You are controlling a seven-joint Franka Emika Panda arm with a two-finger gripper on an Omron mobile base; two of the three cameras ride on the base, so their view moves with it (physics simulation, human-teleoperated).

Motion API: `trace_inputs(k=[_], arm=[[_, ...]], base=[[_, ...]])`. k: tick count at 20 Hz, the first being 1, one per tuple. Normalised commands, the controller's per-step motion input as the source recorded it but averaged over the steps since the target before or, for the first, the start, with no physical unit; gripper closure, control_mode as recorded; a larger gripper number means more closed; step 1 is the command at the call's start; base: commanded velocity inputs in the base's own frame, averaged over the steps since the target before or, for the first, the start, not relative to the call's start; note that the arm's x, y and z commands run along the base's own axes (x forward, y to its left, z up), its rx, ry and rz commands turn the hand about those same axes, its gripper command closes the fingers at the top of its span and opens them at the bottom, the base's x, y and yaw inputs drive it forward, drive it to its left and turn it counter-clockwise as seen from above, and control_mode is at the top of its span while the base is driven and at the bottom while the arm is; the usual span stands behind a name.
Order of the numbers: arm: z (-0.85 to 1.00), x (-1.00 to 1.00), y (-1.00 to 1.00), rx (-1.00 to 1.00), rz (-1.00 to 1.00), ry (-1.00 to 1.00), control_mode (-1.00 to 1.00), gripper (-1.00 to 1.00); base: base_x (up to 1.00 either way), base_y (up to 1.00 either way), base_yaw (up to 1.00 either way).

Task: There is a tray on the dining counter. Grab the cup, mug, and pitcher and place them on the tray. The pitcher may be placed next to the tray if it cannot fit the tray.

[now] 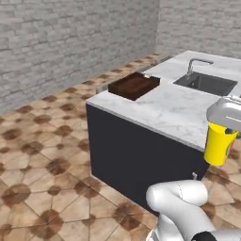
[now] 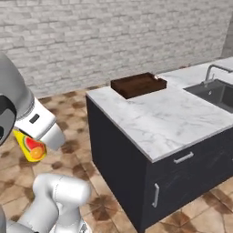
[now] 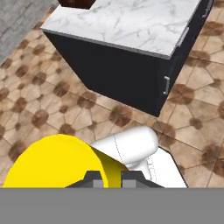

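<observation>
My gripper (image 1: 222,128) is shut on the bright yellow cup (image 1: 219,143), which hangs over the floor just off the counter's near edge. In the right base view the cup (image 2: 30,146) shows its red-orange mark below the gripper (image 2: 35,137). The hand view has the cup (image 3: 52,162) wide and yellow at the gripper (image 3: 111,180). The dark brown tray (image 1: 134,85) lies on the far corner of the marble counter (image 1: 164,110), well away from the cup; it also appears as the tray (image 2: 139,84) and, at the top edge, the tray (image 3: 74,2). The mug and pitcher are out of view.
A sink (image 1: 207,84) with a faucet (image 1: 196,63) is set into the counter's far right, seen again as the sink (image 2: 218,93). The dark cabinet front (image 2: 182,182) carries metal handles. Tiled floor (image 1: 47,155) surrounds the counter; a brick wall (image 1: 70,42) stands behind.
</observation>
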Motion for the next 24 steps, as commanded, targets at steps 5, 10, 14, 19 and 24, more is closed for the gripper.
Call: trace_inputs(k=[5,10,14,19,24], arm=[[0.00,0.00,0.00,0.00,0.00,0.00,1.00,1.00],[0.00,0.00,0.00,0.00,0.00,0.00,1.00,1.00],[0.00,0.00,0.00,0.00,0.00,0.00,1.00,1.00],[0.00,0.00,0.00,0.00,0.00,0.00,1.00,1.00],[0.00,0.00,0.00,0.00,0.00,0.00,1.00,1.00]], base=[[0.00,1.00,-0.34],[-0.06,1.00,-0.43],[-0.06,1.00,-0.55],[0.00,1.00,-0.61],[0.00,1.00,-0.61]])
